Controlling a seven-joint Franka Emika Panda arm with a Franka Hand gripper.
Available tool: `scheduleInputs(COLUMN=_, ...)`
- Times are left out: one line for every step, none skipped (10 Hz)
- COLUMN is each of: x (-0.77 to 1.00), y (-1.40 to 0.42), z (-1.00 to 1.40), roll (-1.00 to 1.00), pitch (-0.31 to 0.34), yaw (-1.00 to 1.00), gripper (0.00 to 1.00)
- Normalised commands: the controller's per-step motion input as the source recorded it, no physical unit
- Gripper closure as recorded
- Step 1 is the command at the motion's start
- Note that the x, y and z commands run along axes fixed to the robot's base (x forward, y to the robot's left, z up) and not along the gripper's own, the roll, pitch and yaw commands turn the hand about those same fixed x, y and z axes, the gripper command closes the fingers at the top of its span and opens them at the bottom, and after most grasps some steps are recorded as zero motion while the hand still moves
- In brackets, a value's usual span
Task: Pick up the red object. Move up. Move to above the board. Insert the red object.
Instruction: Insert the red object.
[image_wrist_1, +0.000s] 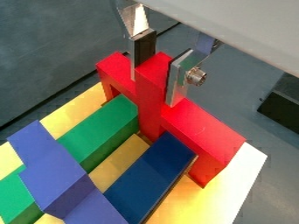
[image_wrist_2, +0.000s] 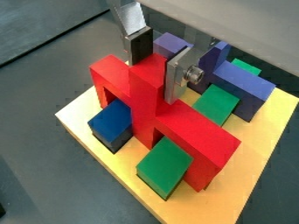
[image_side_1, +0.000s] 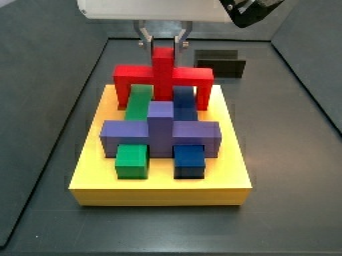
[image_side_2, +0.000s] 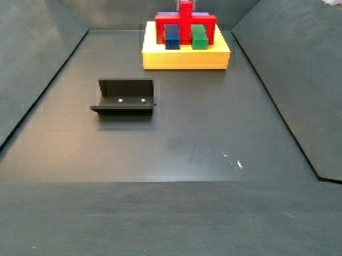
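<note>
Dark grey matte floor bearing a yellow square board (image_side_1: 160, 190) of green, blue and purple blocks. The red cross-shaped rigid block (image_wrist_2: 152, 105) sits on the board, its upright stem clamped by the gripper (image_wrist_2: 156, 66). Likely light, stiff, smooth; the stem's flat faces are the best hold.

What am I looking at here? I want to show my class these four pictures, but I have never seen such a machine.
This is a robot arm with a two-finger claw. Two pictures come from cameras on its wrist, looking down past the silver fingers; two come from cameras fixed beside the table. On the dark floor stand a yellow board carrying blue, green and purple blocks, and a dark L-shaped fixture. The claw grips the upright stem of the red object, which sits on the board among the blocks.
</note>
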Motion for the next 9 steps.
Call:
scheduleInputs(x=0.03, y=0.00, z=-0.16, roll=-0.07, pitch=-0.077, yaw=0.14, gripper=1.00)
scheduleInputs(x=0.03, y=0.01, z=-0.27, roll=-0.05, pitch=-0.101, yaw=0.16, gripper=1.00)
scheduleInputs(x=0.00, y=0.00, z=-0.43, roll=0.00, pitch=-0.126, yaw=0.03, gripper=1.00)
scheduleInputs(x=0.00, y=0.00, z=-0.62, roll=-0.01, pitch=-0.203, yaw=0.00, gripper=1.00)
scheduleInputs(x=0.00, y=0.00, z=-0.55, roll=-0.01, pitch=-0.196, yaw=0.00, gripper=1.00)
scheduleInputs(x=-0.03, y=0.00, z=-0.50, roll=0.00, pitch=-0.169, yaw=0.00, gripper=1.00)
scheduleInputs(x=0.00, y=0.00, z=-0.36, roll=-0.01, pitch=-0.110, yaw=-0.05, gripper=1.00)
scheduleInputs(x=0.03, y=0.00, z=-0.15, roll=0.00, pitch=-0.014, yaw=-0.05, gripper=1.00)
scheduleInputs(x=0.28, y=0.00, z=-0.10, roll=0.00, pitch=0.001, yaw=-0.05, gripper=1.00)
